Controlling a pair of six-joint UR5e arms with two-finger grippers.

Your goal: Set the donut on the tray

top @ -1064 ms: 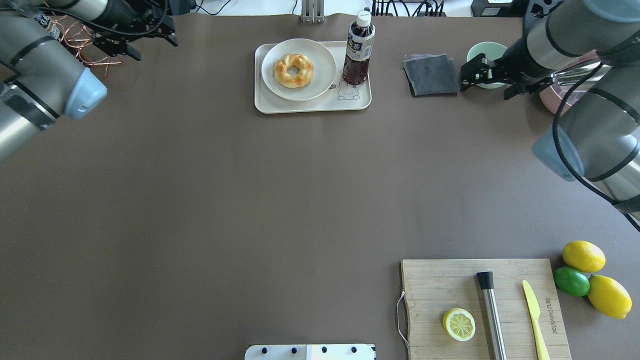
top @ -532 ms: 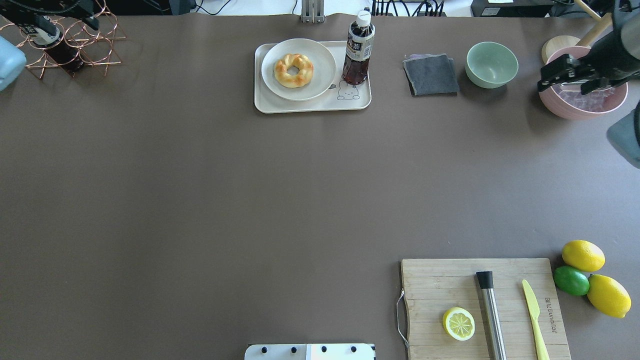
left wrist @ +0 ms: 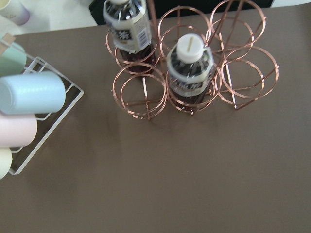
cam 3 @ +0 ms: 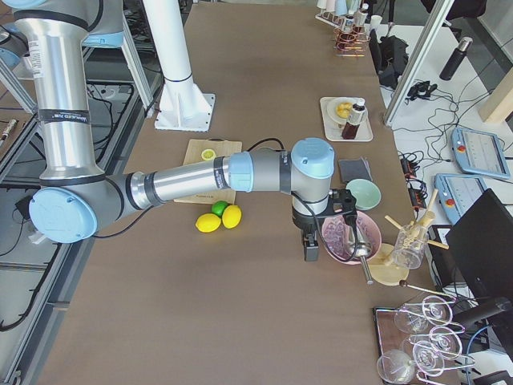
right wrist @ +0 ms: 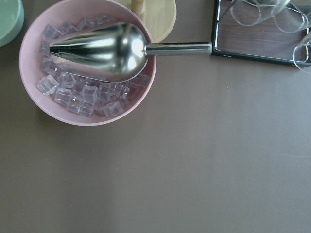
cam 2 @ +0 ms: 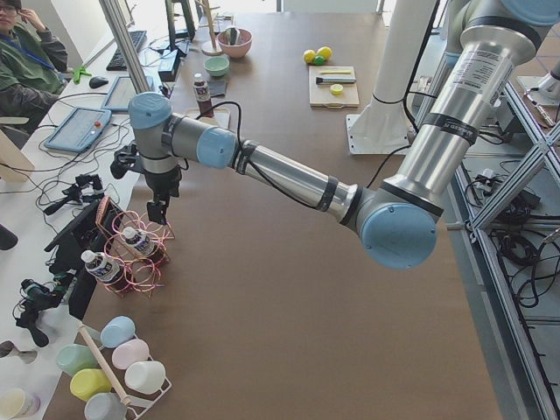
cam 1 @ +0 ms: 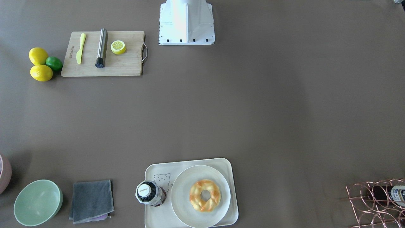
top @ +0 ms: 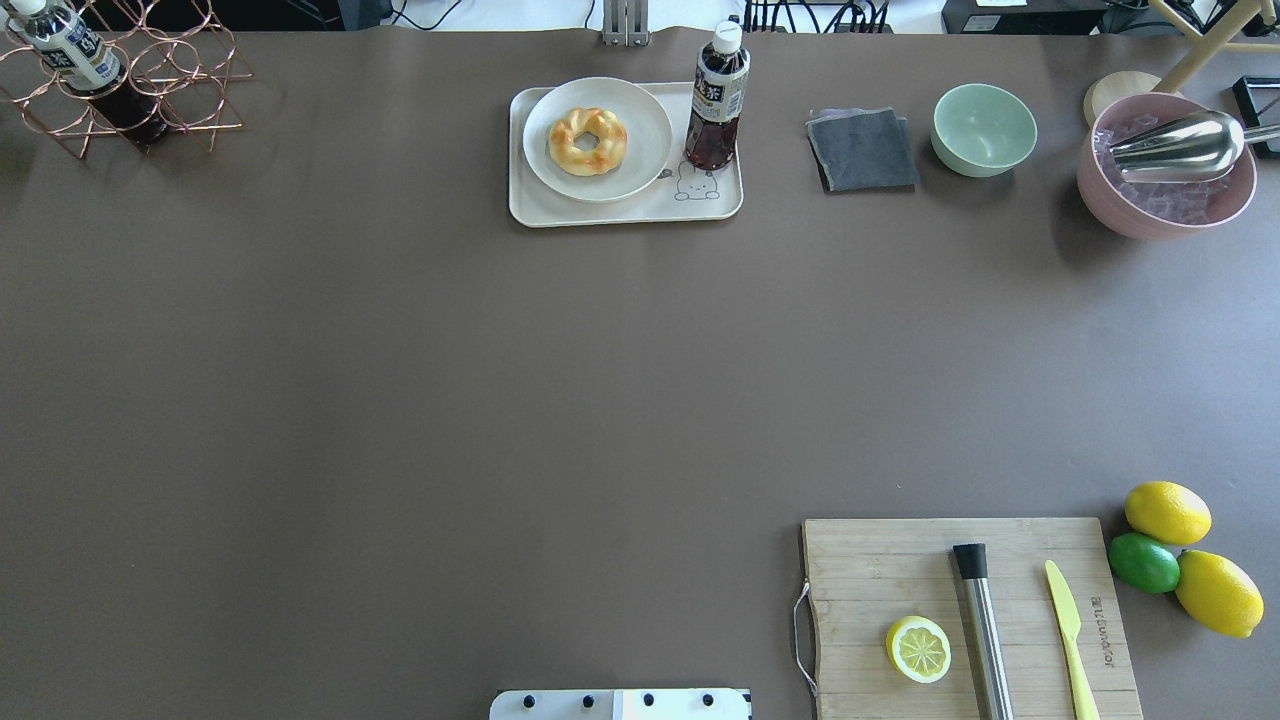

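Observation:
The golden braided donut (top: pixel 588 141) (cam 1: pixel 205 195) lies on a round white plate (top: pixel 645 135) (cam 1: pixel 183 190). The plate sits on the cream tray (top: pixel 620 212) (cam 1: pixel 155 215) at the table's far middle. My left gripper (cam 2: pixel 157 206) hangs in front of the copper bottle rack (cam 2: pixel 131 249), far from the tray. My right gripper (cam 3: pixel 311 249) hangs beside the pink ice bowl (cam 3: pixel 349 237). Both show only in the side views, and both are open. Neither wrist view shows fingers.
A tea bottle (top: pixel 716 100) stands on the tray beside the plate. A grey cloth (top: pixel 862 150), a green bowl (top: pixel 984 128) and the pink ice bowl with a scoop (top: pixel 1180 148) lie to the right. A cutting board (top: pixel 970 615) with lemon slice, muddler and knife is near right.
Both arms have swung outward and left the overhead view, the left one to the left in front of the bottle rack, the right one to the right past the ice bowl. The donut has not moved.

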